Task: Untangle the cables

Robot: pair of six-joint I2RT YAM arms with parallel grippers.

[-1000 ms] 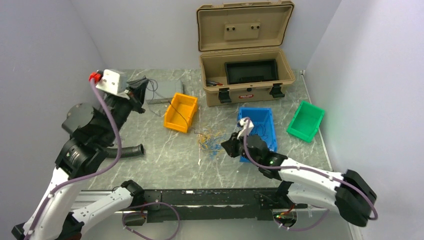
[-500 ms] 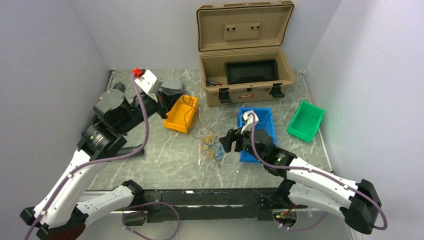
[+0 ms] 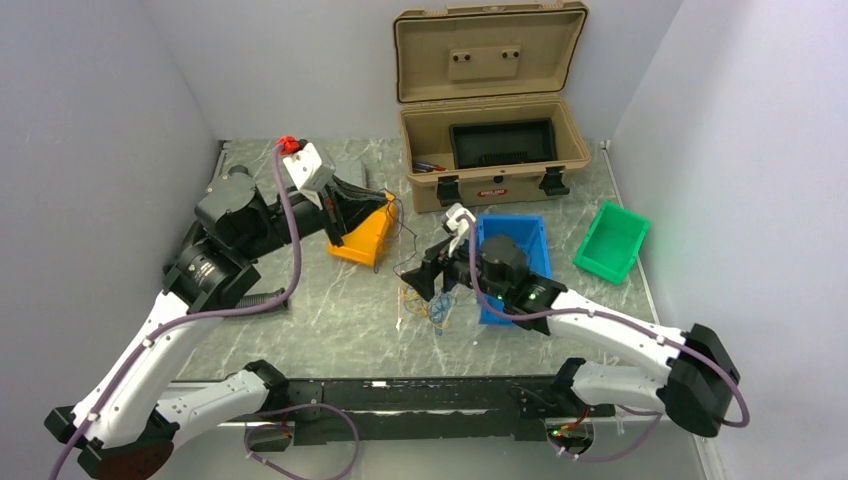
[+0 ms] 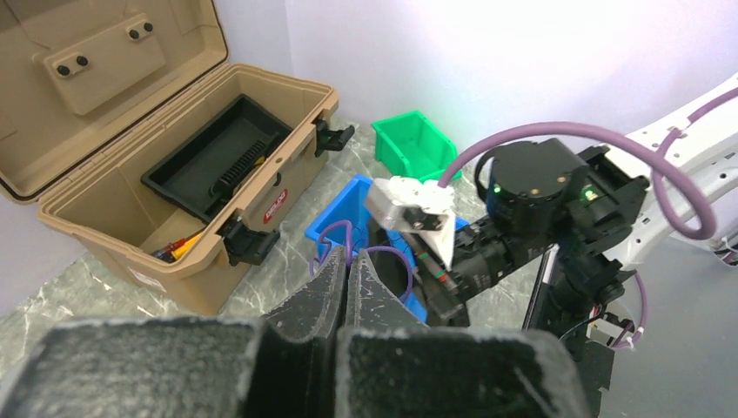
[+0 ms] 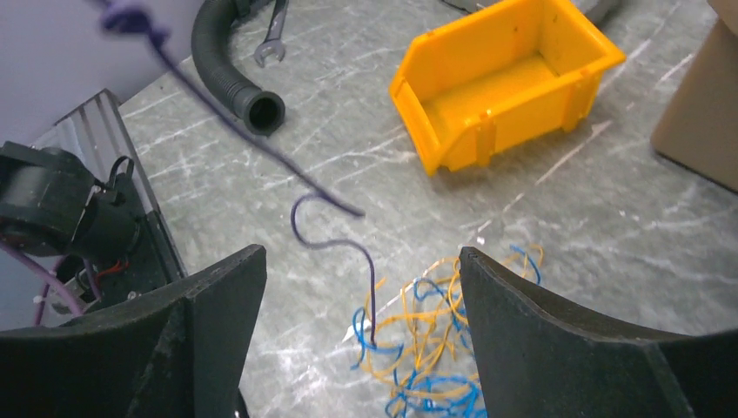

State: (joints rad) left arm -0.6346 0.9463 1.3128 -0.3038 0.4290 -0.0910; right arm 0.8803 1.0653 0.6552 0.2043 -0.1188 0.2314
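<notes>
Yellow bin [image 5: 505,83] and blue bin [image 3: 512,218] flank the cables [image 5: 431,335]; near tabletop [image 3: 330,320] seems open.

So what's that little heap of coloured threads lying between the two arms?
It is a loose tangle of cables: very thin, bendy wires, mostly yellow and blue, looped over each other on the grey marbled table, near the yellow bin. One dark purple strand rises from the heap, curls and runs up toward the left gripper, whose jaws are shut, apparently pinching it. The right gripper hangs above, jaws open, seemingly touching nothing.
</notes>
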